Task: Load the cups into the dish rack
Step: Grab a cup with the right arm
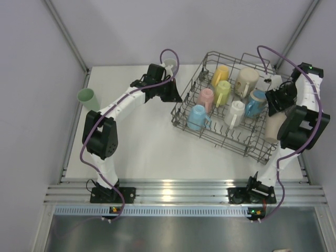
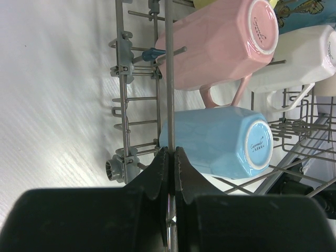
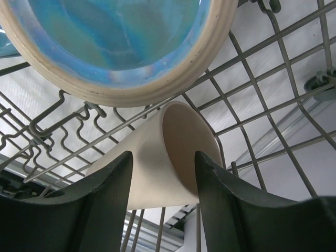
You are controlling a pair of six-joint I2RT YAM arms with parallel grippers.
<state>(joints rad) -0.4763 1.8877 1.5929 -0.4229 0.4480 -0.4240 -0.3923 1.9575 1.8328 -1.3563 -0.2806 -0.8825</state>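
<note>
A white table [image 1: 147, 152] was enclosed by pale lilac-grey walls [image 1: 31, 105], joined at the corners by metal struts [image 1: 65, 34]. An aluminium rail [image 1: 178, 191] was fixed along its near edge.

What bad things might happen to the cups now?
1. The right hand is closing on a beige cup at its rim, tilted against the rack wires. It might slip, or snag on a wire as it goes in.
2. The left hand is shut on the rack's edge wire. A tug there might shake the rack and jostle the blue cup and pink cup.
3. The green cup stands near the table's edge and might get knocked off.
</note>
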